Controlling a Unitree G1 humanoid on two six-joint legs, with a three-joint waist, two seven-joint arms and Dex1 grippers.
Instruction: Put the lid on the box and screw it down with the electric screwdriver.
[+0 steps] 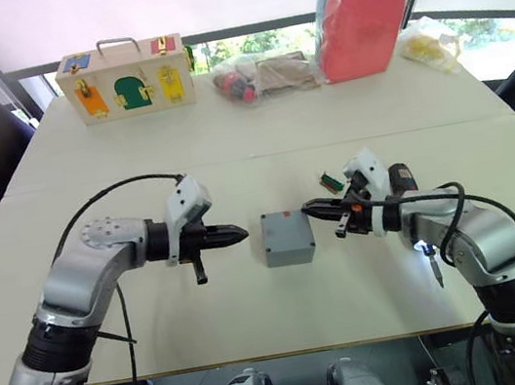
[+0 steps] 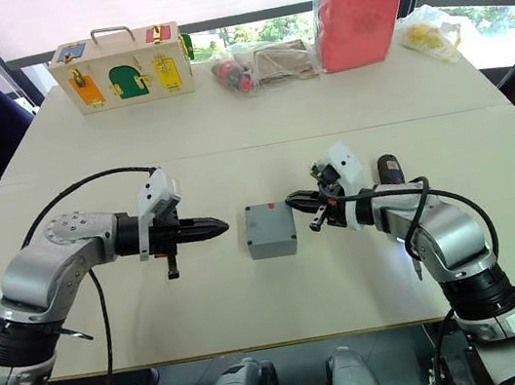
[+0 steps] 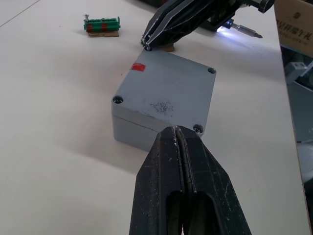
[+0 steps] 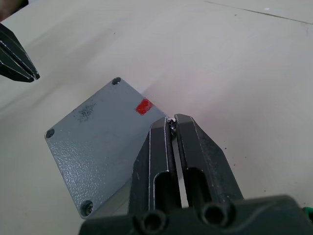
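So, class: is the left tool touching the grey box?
Apart. The left eye view shows bare table between the left tool and the box.

Two head cameras look forward and down over a pale table [image 1: 248, 135], far enough back to take in both arms and the far edge; they show the same scene. Each wrist camera sits low and close, looking along its own black fingers. Both wrist views share the grey lid [image 3: 166, 95], seen from opposite sides.
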